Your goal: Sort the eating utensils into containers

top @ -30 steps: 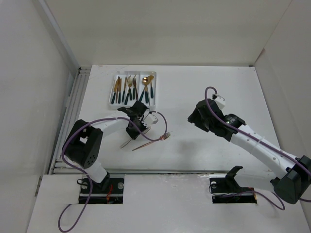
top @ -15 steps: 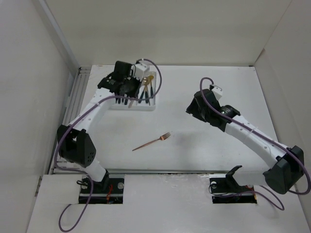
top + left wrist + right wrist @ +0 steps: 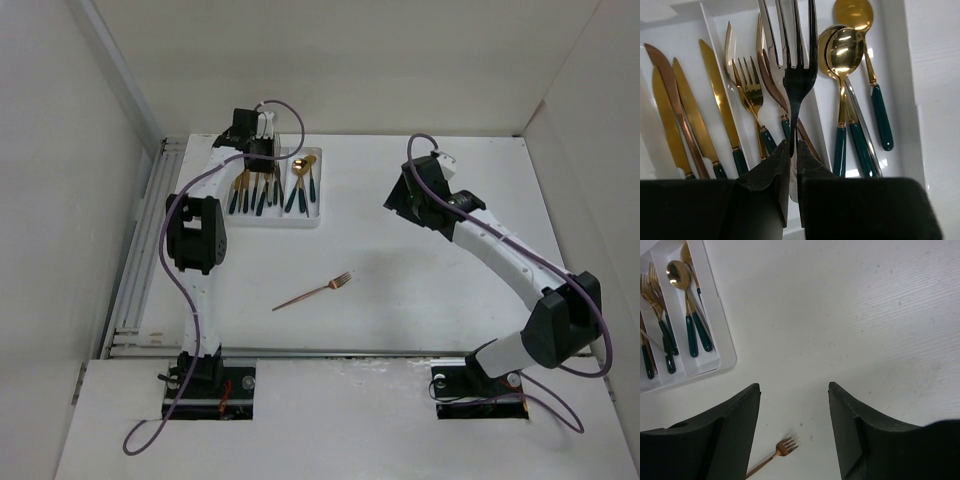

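Left gripper, clamping a dark fork, is arriving over the tray's middle compartment; right gripper is hanging open, empty; copper fork is waiting mid-table.

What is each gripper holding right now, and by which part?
Left gripper pinches a fork by its handle just below the head, above the tray. Right gripper is open, holding nothing.

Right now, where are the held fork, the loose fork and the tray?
held fork [image 3: 800, 75]: left wrist view, head.
loose fork [image 3: 312, 293]: top view, mid-handle.
tray [image 3: 718, 320]: right wrist view, right rim.
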Action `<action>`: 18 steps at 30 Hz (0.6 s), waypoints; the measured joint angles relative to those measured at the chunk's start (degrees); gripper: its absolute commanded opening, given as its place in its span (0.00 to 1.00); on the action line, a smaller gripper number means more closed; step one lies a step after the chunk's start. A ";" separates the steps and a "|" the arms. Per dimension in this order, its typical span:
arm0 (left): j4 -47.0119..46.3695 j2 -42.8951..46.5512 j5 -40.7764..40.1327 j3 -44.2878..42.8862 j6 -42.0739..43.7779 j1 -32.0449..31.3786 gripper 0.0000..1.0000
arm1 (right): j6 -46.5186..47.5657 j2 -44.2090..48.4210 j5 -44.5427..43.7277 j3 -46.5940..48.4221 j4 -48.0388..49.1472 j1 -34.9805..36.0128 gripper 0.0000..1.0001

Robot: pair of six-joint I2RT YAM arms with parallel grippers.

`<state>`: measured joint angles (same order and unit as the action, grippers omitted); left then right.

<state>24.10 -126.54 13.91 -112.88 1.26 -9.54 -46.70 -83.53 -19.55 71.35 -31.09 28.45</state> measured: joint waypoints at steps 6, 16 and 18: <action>0.20 -3.04 -0.70 -0.02 -1.33 -0.09 0.03 | 0.44 0.02 0.11 0.22 -0.26 -0.74 0.63; 1.11 -2.78 -3.34 -0.28 -2.43 -0.11 0.44 | 0.42 2.51 0.09 0.17 -1.95 -0.63 0.63; 1.60 -1.77 -3.65 0.02 -2.58 -0.15 0.46 | 0.42 3.65 -0.28 0.17 -2.29 -0.28 0.63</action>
<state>25.69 -128.31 10.26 -112.86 -1.32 -9.69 -46.28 -79.88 -19.84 71.53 -33.39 28.16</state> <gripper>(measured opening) 0.433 0.625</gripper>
